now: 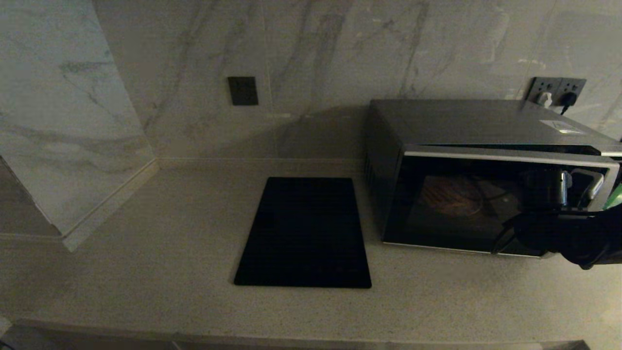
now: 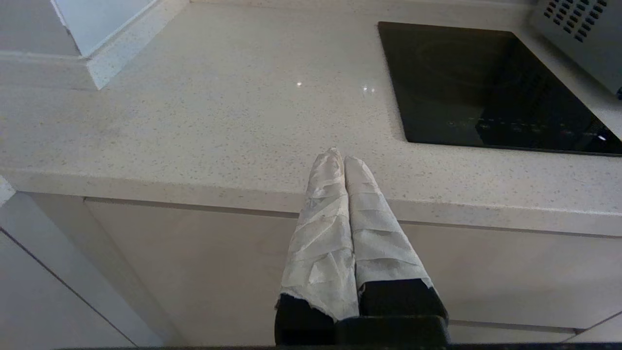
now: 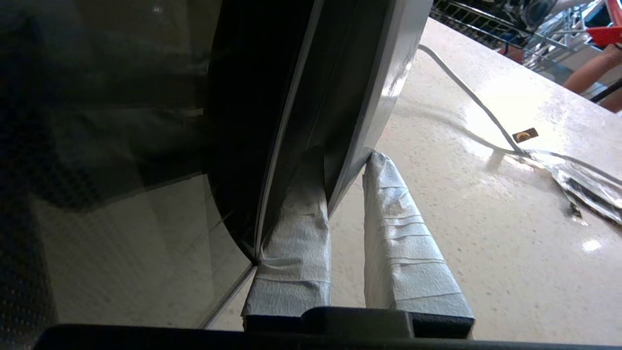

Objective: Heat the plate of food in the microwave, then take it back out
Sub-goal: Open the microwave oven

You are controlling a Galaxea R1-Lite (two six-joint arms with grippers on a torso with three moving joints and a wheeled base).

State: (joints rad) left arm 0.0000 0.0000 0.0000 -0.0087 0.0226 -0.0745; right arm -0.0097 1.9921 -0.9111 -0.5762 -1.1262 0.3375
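The dark grey microwave [image 1: 461, 126] stands at the right of the counter, its black glass door [image 1: 452, 228] pulled slightly ajar along the top. Through the glass I make out the plate of food [image 1: 452, 197] inside. My right gripper [image 1: 580, 187] is at the door's right side. In the right wrist view its taped fingers [image 3: 296, 233] straddle the silver door handle [image 3: 374, 87], and the right gripper [image 3: 346, 158] is shut on it. My left gripper [image 2: 340, 158] is parked low at the counter's front edge, fingers pressed together and empty.
A flat black cooktop [image 1: 303, 233] lies in the counter left of the microwave. Wall sockets [image 1: 556, 92] sit behind the microwave. To the microwave's right run a white cable [image 3: 466, 92] and a crumpled foil wrapper [image 3: 583, 180]; a person's arm [image 3: 590, 73] shows beyond.
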